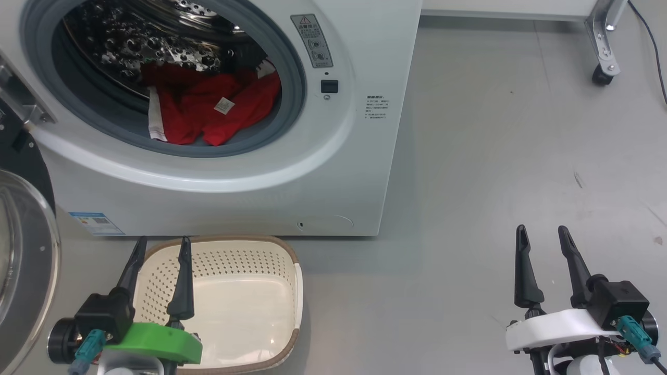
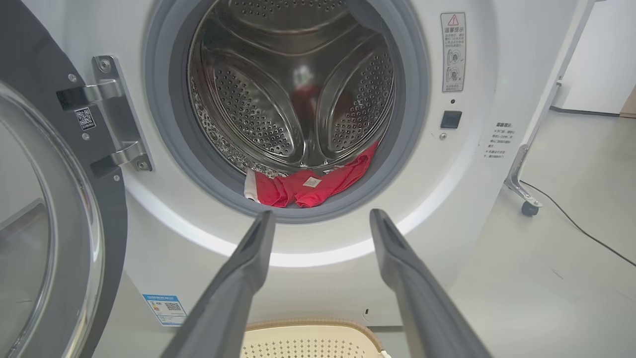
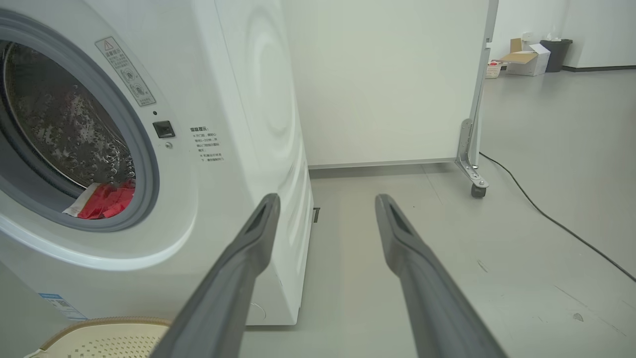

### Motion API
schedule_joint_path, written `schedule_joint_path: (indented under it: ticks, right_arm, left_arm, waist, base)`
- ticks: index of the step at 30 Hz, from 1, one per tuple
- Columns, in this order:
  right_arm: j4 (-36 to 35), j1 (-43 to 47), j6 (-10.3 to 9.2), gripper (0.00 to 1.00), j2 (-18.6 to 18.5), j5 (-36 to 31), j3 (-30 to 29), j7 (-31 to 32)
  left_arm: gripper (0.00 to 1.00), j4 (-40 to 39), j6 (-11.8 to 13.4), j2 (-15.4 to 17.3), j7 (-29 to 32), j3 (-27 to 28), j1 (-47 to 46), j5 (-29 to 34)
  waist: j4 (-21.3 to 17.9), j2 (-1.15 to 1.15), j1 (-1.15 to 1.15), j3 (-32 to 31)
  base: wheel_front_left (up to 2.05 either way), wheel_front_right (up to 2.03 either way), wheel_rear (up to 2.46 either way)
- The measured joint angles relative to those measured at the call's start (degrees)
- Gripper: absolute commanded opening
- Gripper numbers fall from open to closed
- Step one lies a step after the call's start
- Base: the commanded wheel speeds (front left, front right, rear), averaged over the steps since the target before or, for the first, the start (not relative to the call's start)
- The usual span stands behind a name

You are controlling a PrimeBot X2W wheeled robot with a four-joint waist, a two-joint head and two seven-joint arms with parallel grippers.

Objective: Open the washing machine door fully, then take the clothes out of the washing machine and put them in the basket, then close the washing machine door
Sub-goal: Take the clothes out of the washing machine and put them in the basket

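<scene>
**A:** How does the left pincer (image 1: 163, 240) stand?

**B:** Released, its two dark fingers spread with nothing between them. It hangs low at the near left, over the left edge of the basket (image 1: 298, 291), with its fingertips pointing toward the washing machine (image 1: 234, 198).

**A:** And the right pincer (image 1: 542, 229)?

**B:** Released as well, gripping nothing. It is over the bare grey floor (image 1: 495, 156) at the near right, well apart from both the machine and the basket.

**A:** Where does the basket sit?

**B:** On the floor, just in front of the machine's lower front panel and right of the blue label (image 1: 96, 223). Its cream smooth bottom is in plain view inside the brown rim.

**A:** Where are the clothes (image 1: 208, 112)?

**B:** Inside the machine. They are a red heap with white trim and a small white tag facing out. The heap lies at the bottom of the steel drum (image 1: 156, 47), against the lower lip of the grey seal (image 1: 294, 83). Both pincers are well apart from it.

**A:** And the washing machine door (image 1: 23, 250)?

**B:** Swung open to the left on its hinge (image 2: 117, 114). Its glass bowl and black rim show at the left edge of the head view, just left of the left pincer. Whether it stands fully open cannot be told.

**A:** Anything further out?

**B:** A warning sticker (image 1: 311, 40) and a small black square (image 1: 329, 86) sit on the machine's front, right of the opening. At the far right a metal leg ends in a castor (image 1: 602, 78) on the floor.
</scene>
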Motion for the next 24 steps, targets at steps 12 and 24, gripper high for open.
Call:
schedule_joint_path:
  ticks: [12,24]
  right_arm:
    - [-1.8,-1.1,0.00,1.00,0.2,0.0,1.1,-0.1]
    - [-2.4,-5.0,0.34,1.00,0.7,0.3,3.0,-0.1]
  left_arm:
    - [1.00,-1.3,0.3,4.1,4.3,3.0,-6.5,0.0]
    - [1.00,1.9,0.8,9.2,14.9,6.1,-18.8,-1.8]
  waist:
    - [-4.2,0.00,0.00,7.2]
    - [-11.3,0.00,0.00,14.3]
  base:
    - [0.00,0.00,0.00]
    - [0.00,0.00,0.00]
